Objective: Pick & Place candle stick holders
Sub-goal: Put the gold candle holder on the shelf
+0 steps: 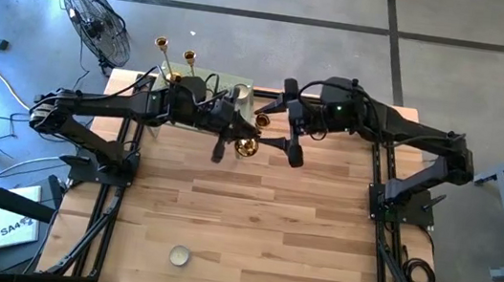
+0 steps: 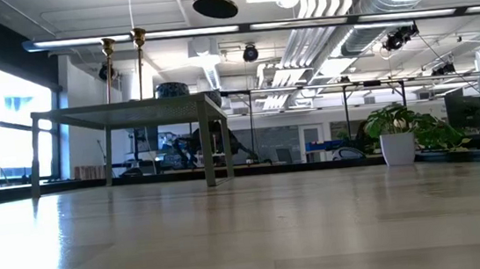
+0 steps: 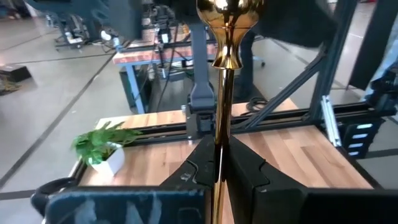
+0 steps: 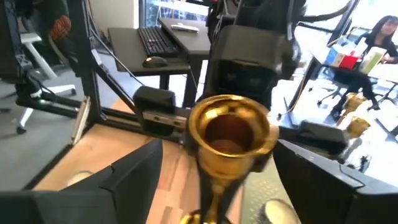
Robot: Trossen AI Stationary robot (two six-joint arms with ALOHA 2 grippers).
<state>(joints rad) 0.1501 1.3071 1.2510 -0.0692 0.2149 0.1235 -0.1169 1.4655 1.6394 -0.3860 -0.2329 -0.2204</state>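
One gold candle stick holder (image 1: 249, 146) is held high above the table's far middle, between both arms. My left gripper (image 1: 225, 140) is shut on its thin stem (image 3: 221, 93). My right gripper (image 1: 285, 145) is open, with its fingers on either side of the holder's cup (image 4: 230, 130), which faces its camera. I cannot tell whether they touch it. The holder's round base (image 2: 214, 4) shows from below in the low view. Two more gold holders (image 1: 161, 45) (image 1: 188, 57) stand upright on their bases on a small raised grey stand (image 2: 132, 111) at the far left. My left gripper pinches the candle stick holder's thin stem (image 3: 219, 134) between its two shut fingers (image 3: 193, 168). The stem runs on past the fingertips to the bulbous cup end (image 3: 227, 18). The holder is lifted clear of the table.
The grey stand (image 1: 229, 90) sits at the table's far edge and also carries a small pale object (image 1: 240, 91). A small round tin (image 1: 180, 255) lies near the front edge. A floor fan (image 1: 98, 21) stands off the table at the far left. The wooden top (image 1: 270, 230) spreads out nearer.
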